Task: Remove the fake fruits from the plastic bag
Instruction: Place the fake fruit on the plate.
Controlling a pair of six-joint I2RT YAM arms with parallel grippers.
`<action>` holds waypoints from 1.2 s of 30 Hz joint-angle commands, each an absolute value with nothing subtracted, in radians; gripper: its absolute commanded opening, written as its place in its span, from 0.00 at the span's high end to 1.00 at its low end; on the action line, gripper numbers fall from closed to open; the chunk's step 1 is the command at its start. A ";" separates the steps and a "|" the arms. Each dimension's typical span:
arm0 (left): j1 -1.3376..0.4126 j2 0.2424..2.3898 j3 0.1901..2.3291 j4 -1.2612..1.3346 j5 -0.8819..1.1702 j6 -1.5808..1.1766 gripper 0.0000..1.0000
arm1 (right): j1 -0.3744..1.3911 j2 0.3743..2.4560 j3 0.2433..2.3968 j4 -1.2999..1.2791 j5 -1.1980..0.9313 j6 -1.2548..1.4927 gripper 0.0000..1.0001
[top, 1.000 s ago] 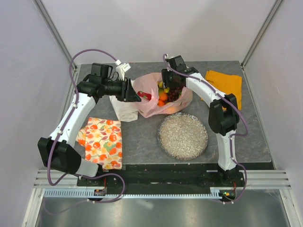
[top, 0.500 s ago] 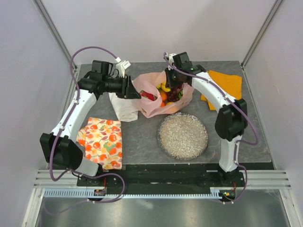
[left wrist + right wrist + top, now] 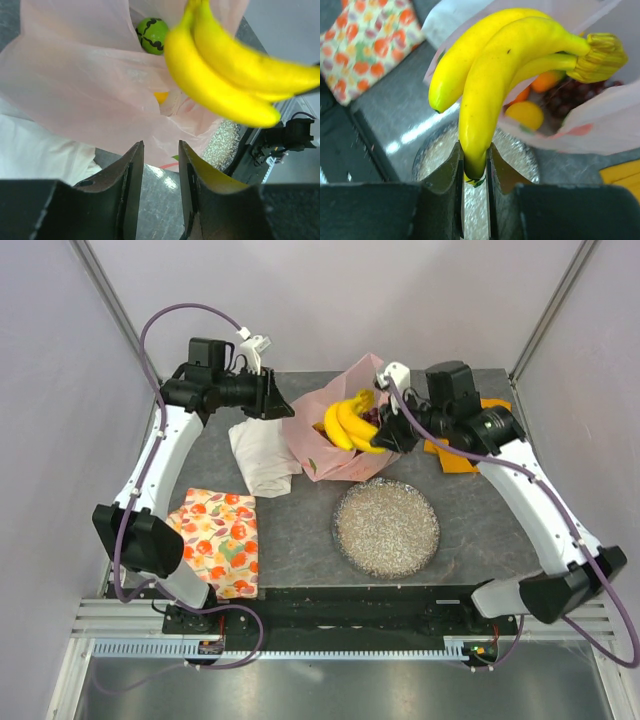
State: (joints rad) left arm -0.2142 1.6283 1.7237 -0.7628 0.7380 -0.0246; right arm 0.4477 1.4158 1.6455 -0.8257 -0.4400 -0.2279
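1. Top view: the plastic bag [image 3: 335, 458] sits by the middle of the counter's [image 3: 500, 530] far edge, mouth open. The right gripper [image 3: 385, 435] has the banana bunch [image 3: 350, 425] over that mouth. The left gripper [image 3: 285, 406] is right at the bag's left rim. The glittery dish [image 3: 386, 527] is toward the near edge and the fruit-patterned cloth [image 3: 215, 540] is at the near left corner.
2. Left wrist: the left gripper [image 3: 159, 150] has only a thin gap between its fingers. The bag [image 3: 75, 85] dips down to the tips, and honestly I can't tell if it's pinched. A green round fruit [image 3: 152, 34] sits inside the bag, with the banana bunch [image 3: 225, 70] over it.
3. Right wrist: the right gripper [image 3: 475, 165] is clamped tight on the tip of one banana of the bunch [image 3: 495, 65]. Below in the bag [image 3: 600, 120] are an orange [image 3: 547, 80], grapes [image 3: 570, 97] and a yellow fruit [image 3: 524, 114].
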 commanded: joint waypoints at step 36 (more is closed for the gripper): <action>-0.072 1.140 1.494 -0.779 0.778 -0.041 0.57 | 0.782 0.914 0.723 -0.516 -0.178 -0.373 0.98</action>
State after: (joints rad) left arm -0.0875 1.1507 1.4990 -0.7811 0.7616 -0.0216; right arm 0.7773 0.9195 0.7448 -0.6689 -0.2302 -0.4606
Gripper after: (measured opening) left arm 0.426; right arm 0.212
